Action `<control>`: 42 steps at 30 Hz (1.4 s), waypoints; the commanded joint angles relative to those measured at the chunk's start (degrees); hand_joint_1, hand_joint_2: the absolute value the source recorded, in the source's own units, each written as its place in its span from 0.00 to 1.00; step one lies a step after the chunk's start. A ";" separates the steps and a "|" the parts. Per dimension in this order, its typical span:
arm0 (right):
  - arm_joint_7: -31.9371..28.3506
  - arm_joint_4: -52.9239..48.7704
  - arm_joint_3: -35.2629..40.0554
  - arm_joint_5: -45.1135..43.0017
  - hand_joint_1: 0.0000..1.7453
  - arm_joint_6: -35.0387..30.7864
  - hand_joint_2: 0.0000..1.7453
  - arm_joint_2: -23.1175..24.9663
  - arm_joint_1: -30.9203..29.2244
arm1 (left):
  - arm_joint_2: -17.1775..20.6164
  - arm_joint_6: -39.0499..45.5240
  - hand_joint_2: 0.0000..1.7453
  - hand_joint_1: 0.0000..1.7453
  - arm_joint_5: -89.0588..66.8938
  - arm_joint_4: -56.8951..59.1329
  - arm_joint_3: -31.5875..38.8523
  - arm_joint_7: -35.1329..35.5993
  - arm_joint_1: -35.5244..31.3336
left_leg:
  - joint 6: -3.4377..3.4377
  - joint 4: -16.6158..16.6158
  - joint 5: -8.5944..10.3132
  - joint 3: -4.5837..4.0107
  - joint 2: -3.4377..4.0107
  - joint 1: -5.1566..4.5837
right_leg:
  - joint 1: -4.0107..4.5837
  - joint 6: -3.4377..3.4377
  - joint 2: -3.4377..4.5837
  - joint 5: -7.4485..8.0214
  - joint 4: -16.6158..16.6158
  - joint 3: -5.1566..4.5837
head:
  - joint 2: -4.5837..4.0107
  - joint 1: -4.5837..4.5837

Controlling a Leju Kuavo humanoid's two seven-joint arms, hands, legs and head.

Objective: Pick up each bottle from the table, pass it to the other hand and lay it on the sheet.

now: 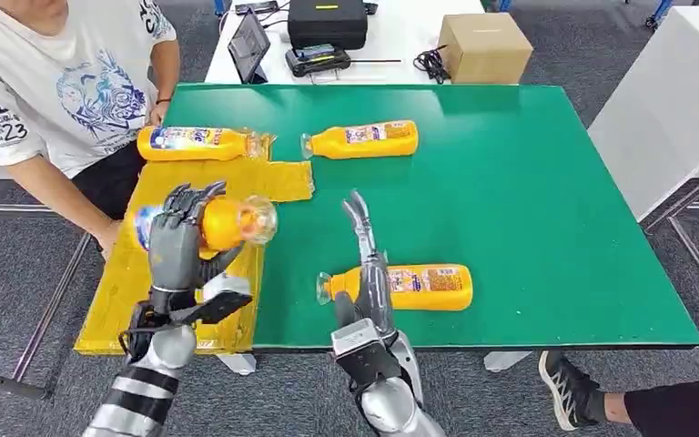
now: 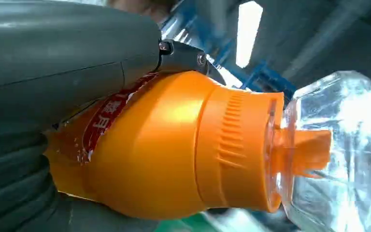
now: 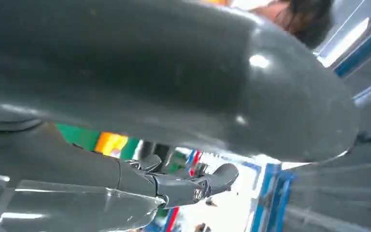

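The left robot hand clamps an orange plastic bottle with a clear cap above the yellow sheet on the green bench, ready for lowering, while the empty right robot hand, fingers extended, hovers over another orange bottle.

Silver ribbed forearms end in black wrist blocks. The left hand and right hand are dark grey, with glossy metallic fingers.

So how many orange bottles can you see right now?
4: one held in the left hand over the yellow sheet, one on the sheet's far end, two on the green table.
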 commanded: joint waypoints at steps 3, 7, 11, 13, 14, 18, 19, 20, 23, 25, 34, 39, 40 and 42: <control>1.50 1.05 3.78 0.41 0.00 2.75 0.00 -0.99 -2.33 | 2.87 0.87 1.00 1.00 -23.60 20.81 12.43 3.43 -11.57 | -0.11 -0.04 -0.07 0.32 0.12 0.12 | 0.13 -0.22 0.06 -0.03 -0.05 0.29 | 0.00 0.02; 0.98 1.65 3.25 0.86 0.00 3.53 0.00 -1.05 -1.72 | 4.54 0.87 1.00 1.00 -24.45 23.55 10.80 5.93 -11.23 | -0.09 -0.05 -0.06 0.30 0.11 0.09 | 0.10 -0.20 0.07 -0.02 -0.05 0.26 | 0.00 0.02; 0.97 1.63 3.22 0.85 0.00 3.54 0.00 -1.04 -1.70 | 4.68 0.87 1.00 1.00 -24.32 24.05 10.83 5.83 -11.25 | -0.10 -0.06 -0.05 0.28 0.07 0.10 | 0.11 -0.20 0.03 -0.01 -0.07 0.26 | 0.00 0.02; 0.97 1.63 3.22 0.85 0.00 3.54 0.00 -1.04 -1.70 | 4.68 0.87 1.00 1.00 -24.32 24.05 10.83 5.83 -11.25 | -0.11 -0.02 -0.07 0.27 0.07 0.12 | 0.13 -0.22 0.03 -0.03 -0.05 0.26 | 0.00 0.02; 0.97 1.63 3.22 0.85 0.00 3.54 0.00 -1.04 -1.70 | 4.68 0.87 1.00 1.00 -24.32 24.05 10.83 5.83 -11.25 | -0.09 -0.03 -0.04 0.21 0.06 0.11 | 0.12 -0.20 0.03 0.00 -0.04 0.19 | 0.00 0.02; 0.97 1.63 3.22 0.85 0.00 3.54 0.00 -1.04 -1.70 | 4.68 0.87 1.00 1.00 -24.32 24.05 10.83 5.83 -11.25 | -0.08 -0.02 -0.02 0.15 0.04 0.09 | 0.10 -0.18 0.01 0.01 -0.04 0.13 | 0.00 0.02; 0.97 1.63 3.22 0.85 0.00 3.54 0.00 -1.04 -1.70 | 4.68 0.87 1.00 1.00 -24.32 24.05 10.83 5.83 -11.25 | -0.12 -0.02 -0.08 0.30 0.06 0.12 | 0.14 -0.23 0.01 -0.04 -0.05 0.29 | 0.00 0.02; 0.97 1.63 3.22 0.85 0.00 3.54 0.00 -1.04 -1.70 | 4.68 0.87 1.00 1.00 -24.32 24.05 10.83 5.83 -11.25 | -0.10 -0.02 -0.05 0.22 0.05 0.12 | 0.14 -0.21 0.01 -0.01 -0.06 0.21 | 0.00 0.02; 1.01 1.42 3.14 0.81 0.00 3.69 0.00 -0.96 -1.70 | 5.14 0.87 1.00 1.00 -24.77 25.59 10.07 6.82 -11.38 | -0.09 -0.02 -0.05 0.20 0.04 0.11 | 0.12 -0.19 0.01 -0.01 -0.04 0.19 | 0.00 0.02; 1.09 1.30 3.01 0.68 0.00 3.98 0.00 -0.92 -1.47 | 5.53 0.87 1.00 1.00 -24.37 28.84 9.97 7.32 -12.42 | -0.10 -0.03 -0.08 0.28 0.06 0.13 | 0.14 -0.21 0.02 -0.04 -0.06 0.27 | 0.00 0.02; 1.60 2.19 3.21 0.45 0.00 6.09 0.00 -0.71 -1.38 | 6.71 -5.06 1.00 1.00 -19.21 40.96 9.32 4.10 -16.43 | -0.10 -0.04 -0.04 0.26 -0.01 0.12 | 0.13 -0.21 -0.05 -0.02 -0.06 0.26 | 0.00 0.02; 1.78 3.61 3.24 -0.03 0.00 8.35 0.00 -0.41 -1.74 | 9.19 -15.35 1.00 1.00 -19.20 43.92 5.44 2.43 -16.65 | -0.11 -0.04 -0.10 0.35 0.12 0.14 | 0.15 -0.23 0.08 -0.04 -0.06 0.32 | 0.00 0.02; 1.64 3.88 3.33 -0.04 0.00 8.69 0.00 -0.38 -1.86 | 9.62 -17.18 1.00 1.00 -18.80 44.23 4.94 2.27 -16.60 | -0.10 -0.06 -0.07 0.31 0.10 0.10 | 0.11 -0.21 0.07 -0.03 -0.06 0.26 | 0.00 0.02; 1.56 4.19 3.43 -0.14 0.00 9.14 0.00 -0.25 -1.95 | 10.36 -19.33 1.00 1.00 -18.44 45.08 3.69 2.12 -16.29 | -0.12 -0.07 -0.12 0.41 0.15 0.13 | 0.14 -0.24 0.11 -0.06 -0.07 0.36 | 0.00 0.02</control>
